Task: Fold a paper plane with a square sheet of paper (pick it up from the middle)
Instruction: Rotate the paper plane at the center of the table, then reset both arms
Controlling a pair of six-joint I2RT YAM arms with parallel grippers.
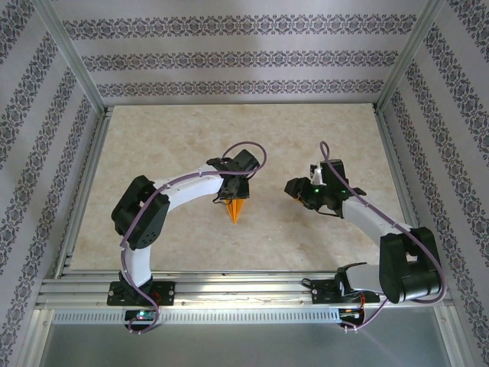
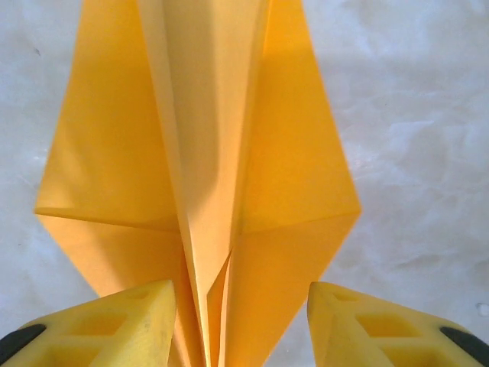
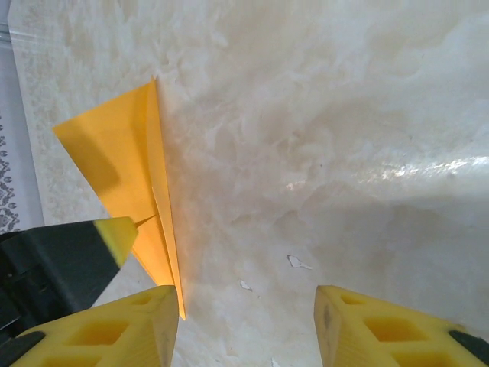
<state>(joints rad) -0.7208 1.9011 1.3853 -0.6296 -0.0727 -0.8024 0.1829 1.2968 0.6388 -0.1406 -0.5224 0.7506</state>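
left tool [image 2: 238,297] is sitting spread astride the ridge of the paper plane [image 2: 206,176]; right tool [image 3: 244,300] is hanging spread over the desk [image 3: 344,115]. plane is looking light and crushable, so pinch the central ridge gently.

White curved arm links [image 1: 183,189], black joint housings [image 1: 141,215], purple cables [image 1: 254,148], yellow hollow-celled plastic claw fingers [image 2: 114,329] with black bases [image 2: 19,340].

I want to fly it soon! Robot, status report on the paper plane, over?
Left gripper open, straddling the paper plane. Plane folded, flat on the table. Right gripper open, off to the side. Nothing in the way.
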